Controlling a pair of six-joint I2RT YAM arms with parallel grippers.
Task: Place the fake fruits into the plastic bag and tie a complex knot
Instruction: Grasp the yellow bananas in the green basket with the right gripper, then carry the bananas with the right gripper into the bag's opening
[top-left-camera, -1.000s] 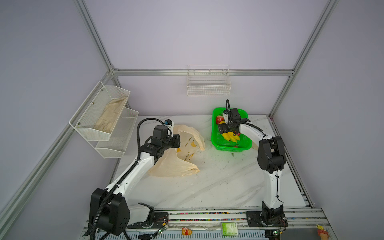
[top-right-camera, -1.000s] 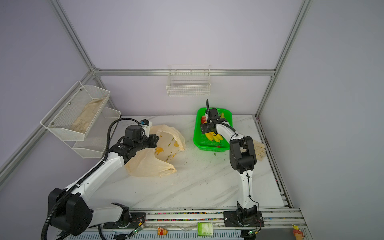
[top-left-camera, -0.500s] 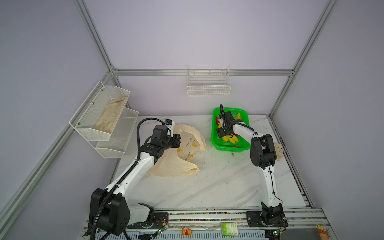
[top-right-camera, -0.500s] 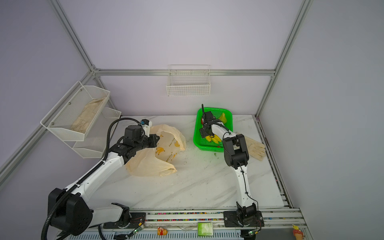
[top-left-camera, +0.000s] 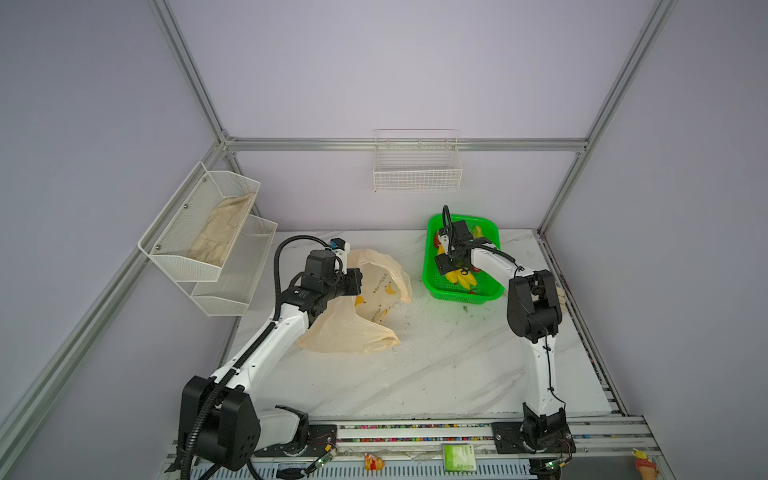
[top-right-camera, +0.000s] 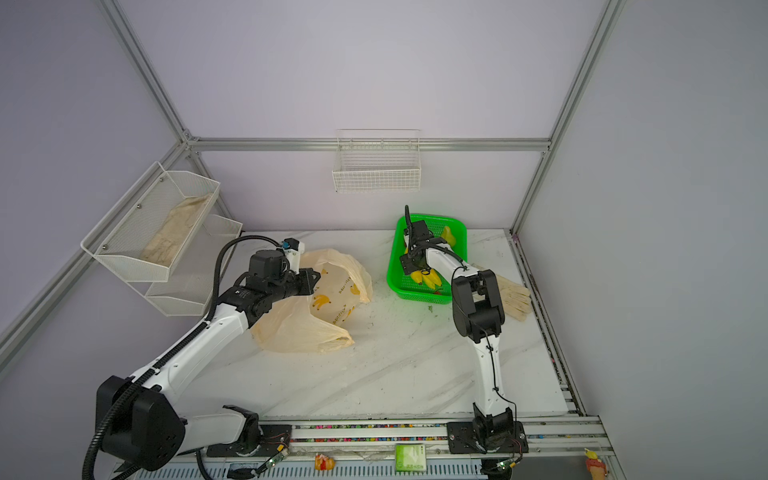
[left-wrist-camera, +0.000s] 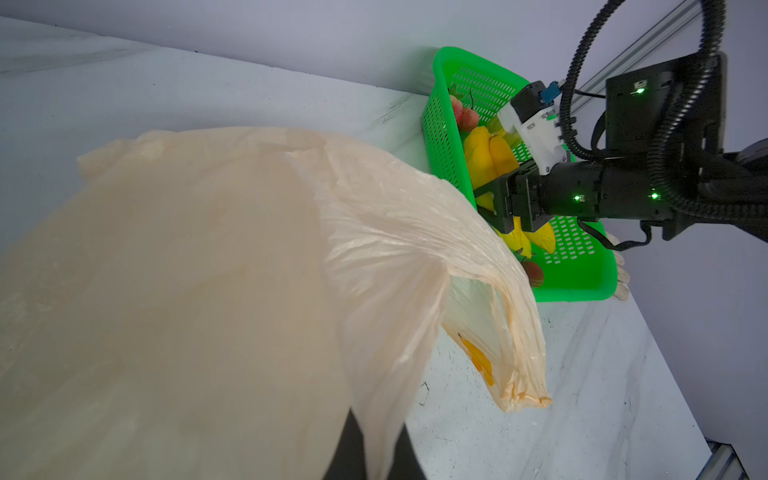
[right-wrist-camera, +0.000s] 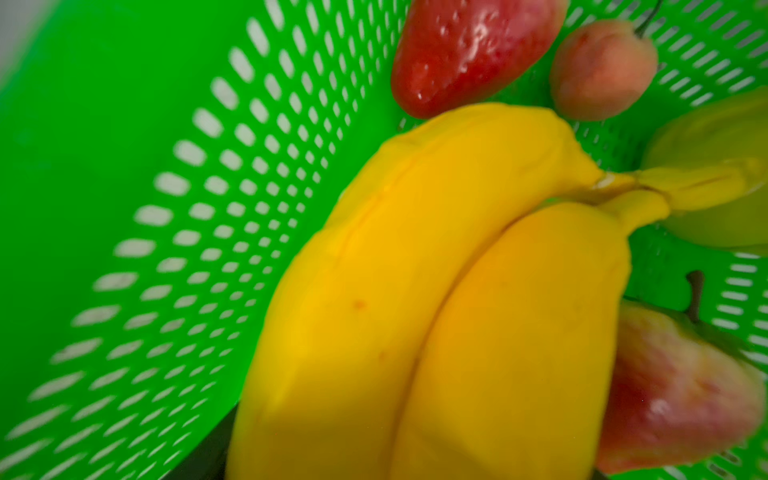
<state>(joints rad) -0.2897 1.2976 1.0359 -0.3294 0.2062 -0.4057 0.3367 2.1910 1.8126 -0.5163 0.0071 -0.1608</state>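
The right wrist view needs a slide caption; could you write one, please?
Close-up: banana bunch in the green basket, a red strawberry beside it.

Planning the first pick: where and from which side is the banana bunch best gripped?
Probably across the thick middle of the banana bunch, from above: it lies flat in the green basket, and its thin stem end is crowded by the pear.

blurred banana bunch (right-wrist-camera: 436, 311) runs off the right wrist view's edge.
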